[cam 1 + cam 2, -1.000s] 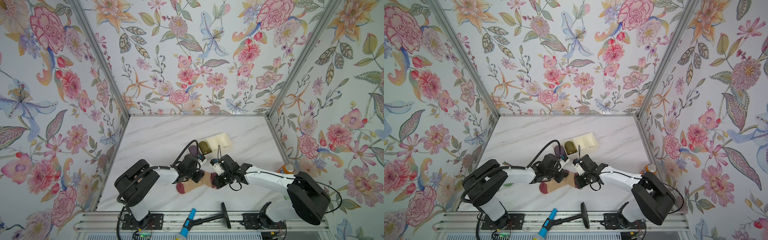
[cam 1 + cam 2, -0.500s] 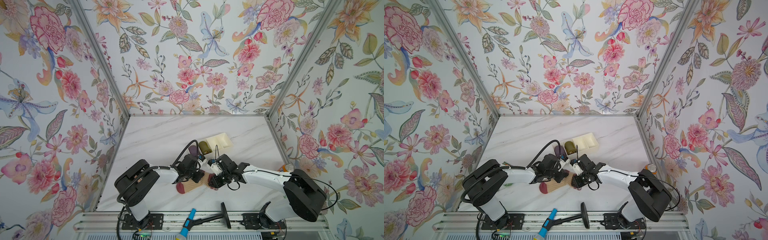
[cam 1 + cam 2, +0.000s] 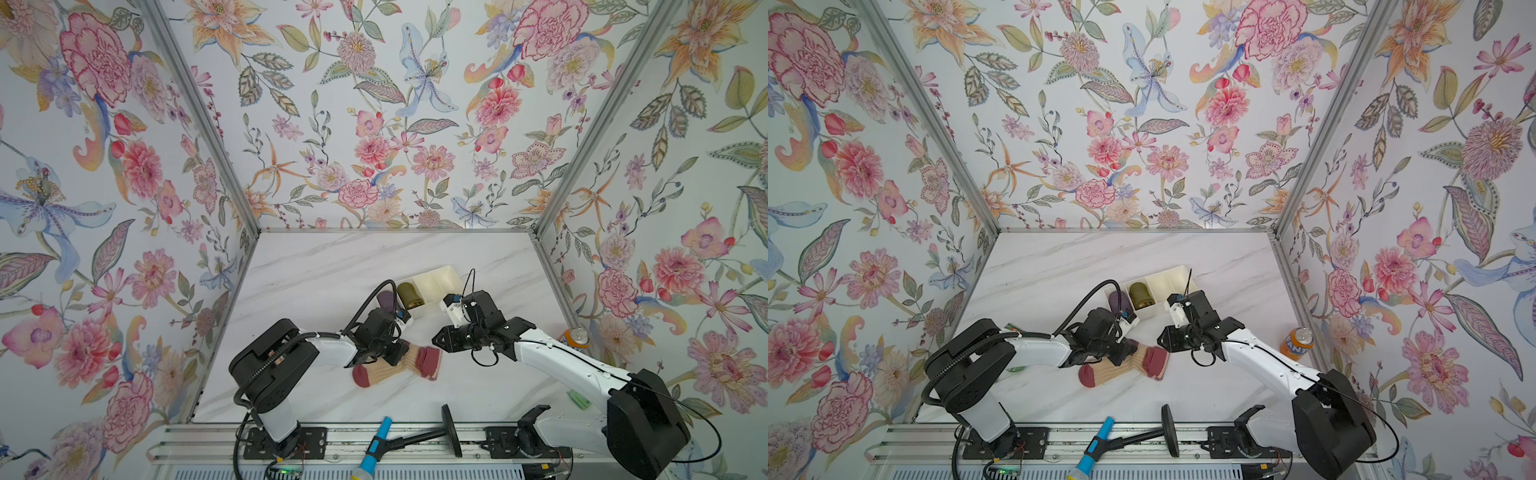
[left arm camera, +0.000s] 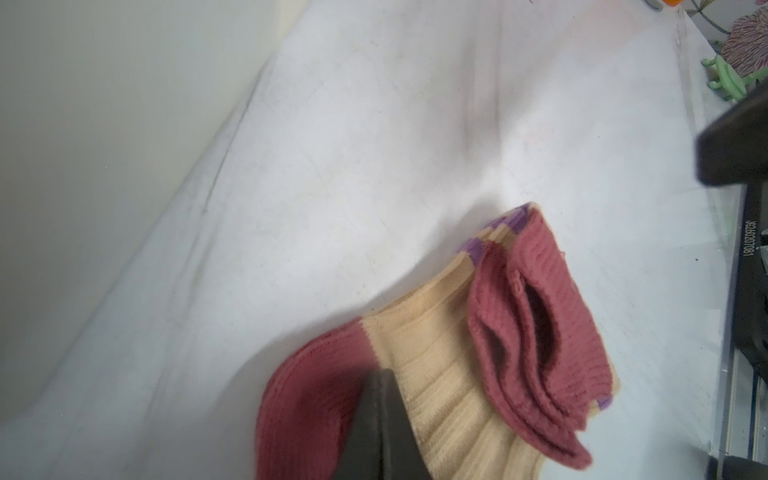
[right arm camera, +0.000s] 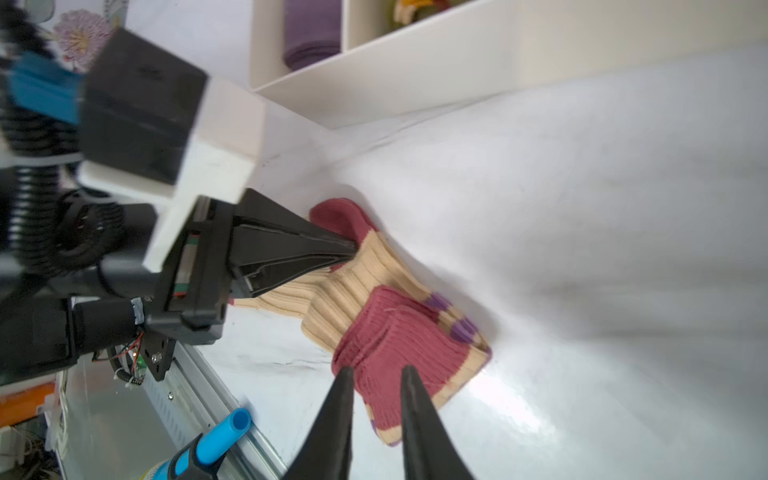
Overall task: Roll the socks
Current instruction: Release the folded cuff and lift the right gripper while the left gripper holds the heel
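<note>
The socks [image 3: 395, 370] [image 3: 1121, 370] lie stacked near the table's front middle: peach-tan ribbed knit with a maroon toe at the left. Their maroon cuff [image 5: 395, 340] with purple stripes is folded over at the right end. My left gripper [image 3: 405, 350] [image 3: 1133, 349] is shut, its tips pinching the socks at the maroon heel [image 5: 353, 249] [image 4: 382, 374]. My right gripper [image 3: 435, 341] [image 3: 1160, 343] [image 5: 377, 376] hovers just right of the folded cuff. Its fingers stand a little apart with nothing between them.
A white divided tray [image 3: 446, 276] stands behind the grippers, holding an olive-green sock roll [image 3: 409, 294] and a purple one [image 3: 387, 300]. An orange can [image 3: 575, 337] and a green clip [image 3: 578, 400] sit by the right wall. A blue-handled tool [image 3: 380, 436] lies on the front rail.
My right gripper, earlier down on the cuff end, has opened, let go and drawn back to the right. The cuff stays folded over. My left gripper has not moved.
</note>
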Tool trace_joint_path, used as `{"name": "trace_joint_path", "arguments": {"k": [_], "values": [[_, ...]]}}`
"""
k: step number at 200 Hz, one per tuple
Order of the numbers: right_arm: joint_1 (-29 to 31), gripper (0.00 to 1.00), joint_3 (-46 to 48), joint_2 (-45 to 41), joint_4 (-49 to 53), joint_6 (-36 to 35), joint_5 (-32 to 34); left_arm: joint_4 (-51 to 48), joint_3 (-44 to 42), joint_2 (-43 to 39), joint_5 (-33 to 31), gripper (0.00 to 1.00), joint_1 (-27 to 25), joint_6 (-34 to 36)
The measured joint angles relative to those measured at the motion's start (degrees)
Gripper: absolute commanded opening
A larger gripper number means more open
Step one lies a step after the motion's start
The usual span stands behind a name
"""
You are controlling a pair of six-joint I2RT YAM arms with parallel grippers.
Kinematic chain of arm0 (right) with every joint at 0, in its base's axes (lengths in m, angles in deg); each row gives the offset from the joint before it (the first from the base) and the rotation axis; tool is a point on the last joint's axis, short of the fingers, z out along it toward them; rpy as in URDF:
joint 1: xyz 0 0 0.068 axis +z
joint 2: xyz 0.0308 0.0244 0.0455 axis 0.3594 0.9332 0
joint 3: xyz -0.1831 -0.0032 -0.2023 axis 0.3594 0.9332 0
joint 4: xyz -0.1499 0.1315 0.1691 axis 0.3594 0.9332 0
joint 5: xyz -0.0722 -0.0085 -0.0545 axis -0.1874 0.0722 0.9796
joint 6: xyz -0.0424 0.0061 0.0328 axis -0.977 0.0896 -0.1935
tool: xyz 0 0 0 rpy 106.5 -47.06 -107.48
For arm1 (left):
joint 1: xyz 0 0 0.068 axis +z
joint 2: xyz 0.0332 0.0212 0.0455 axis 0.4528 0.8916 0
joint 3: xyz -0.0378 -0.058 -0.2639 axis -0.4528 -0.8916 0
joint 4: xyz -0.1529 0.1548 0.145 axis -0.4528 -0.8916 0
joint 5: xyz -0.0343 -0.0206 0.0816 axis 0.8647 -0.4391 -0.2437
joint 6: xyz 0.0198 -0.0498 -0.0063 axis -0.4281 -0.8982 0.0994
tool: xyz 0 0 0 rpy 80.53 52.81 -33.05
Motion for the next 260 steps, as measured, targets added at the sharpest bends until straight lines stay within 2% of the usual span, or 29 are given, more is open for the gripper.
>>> {"name": "trace_joint_path", "arguments": {"k": [35, 94, 125, 151, 260], "values": [[-0.2, 0.23, 1.0, 4.1, 2.4, 2.2, 0.6, -2.5, 0.0, -2.5, -0.1, 0.00, 0.0, 0.2], [-2.9, 0.24, 4.9, 0.1, 1.2, 6.0, 0.6, -4.0, 0.3, -12.9, -1.6, 0.00, -2.0, 2.2], [-3.6, 0.28, 6.6, -0.3, 0.4, 7.4, -0.7, -4.7, 2.2, -11.5, -1.4, 0.00, -6.7, 4.0], [-3.6, 0.31, 8.8, -0.6, -0.6, 9.2, -2.9, -5.7, 4.0, -8.9, -1.0, 0.00, -8.7, 5.1], [-3.6, 0.32, 14.5, -2.9, -6.9, 14.7, -6.9, -8.7, 8.9, -0.9, 1.4, 0.00, -9.0, 7.8]]}}
